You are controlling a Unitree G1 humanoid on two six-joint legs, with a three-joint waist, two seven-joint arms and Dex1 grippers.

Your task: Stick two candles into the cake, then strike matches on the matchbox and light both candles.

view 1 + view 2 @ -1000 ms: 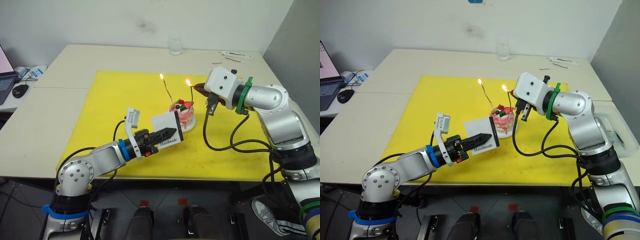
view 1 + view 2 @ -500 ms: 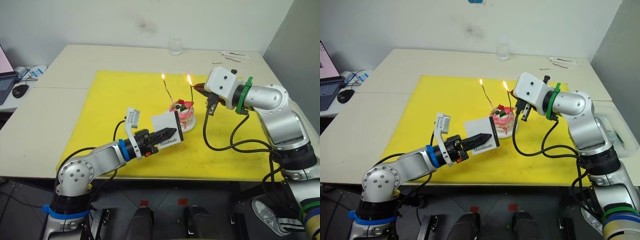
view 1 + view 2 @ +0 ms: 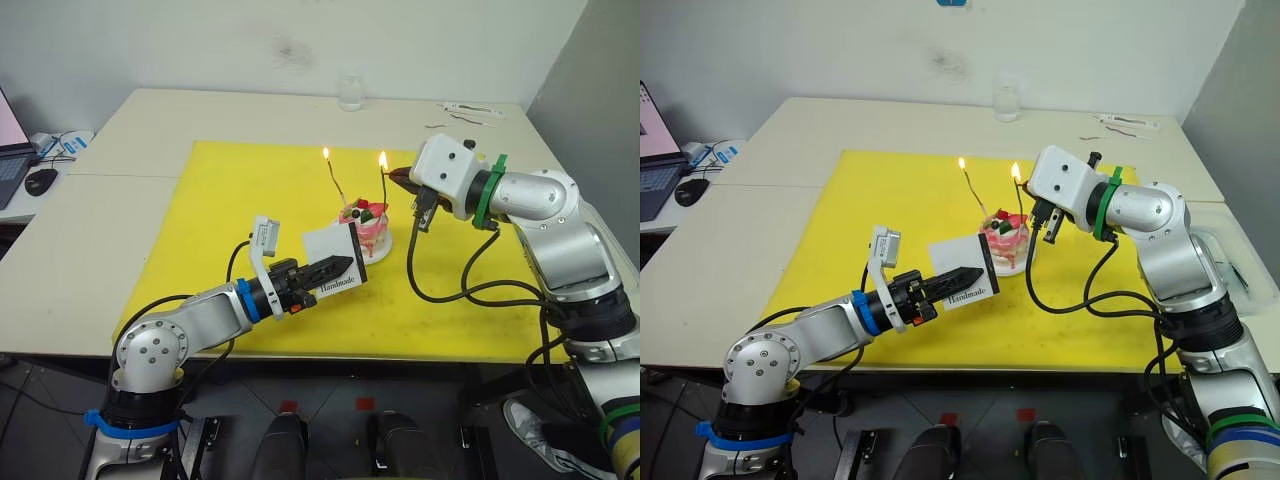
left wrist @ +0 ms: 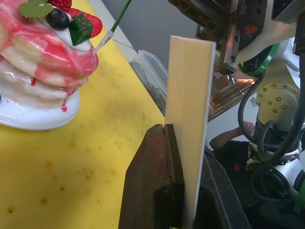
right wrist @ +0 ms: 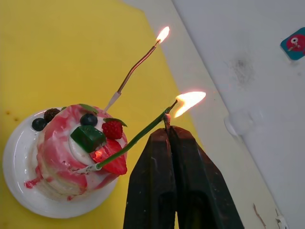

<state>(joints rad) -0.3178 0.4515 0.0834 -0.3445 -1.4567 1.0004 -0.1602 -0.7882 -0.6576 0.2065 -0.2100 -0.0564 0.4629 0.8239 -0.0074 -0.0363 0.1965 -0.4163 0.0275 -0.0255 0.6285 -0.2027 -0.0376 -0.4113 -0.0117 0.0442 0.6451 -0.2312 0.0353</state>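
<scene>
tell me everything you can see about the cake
The cake is small, round and layered, white streaked with glossy pink. On top sit a strawberry, dark berries, a green cube and a leaf. It stands upright on a small white plate on the yellow mat. Two thin candles stand stuck in its top, leaning, both lit. The right claw holds a match at one flame.

Bright, even indoor light in head views, soft faint shadows on the table (image 3: 120,230). Both candles (image 5: 136,71) burn; larger flame overexposed in right wrist view. Left wrist view: background blurred, matchbox (image 4: 190,119) edge washed out.
</scene>
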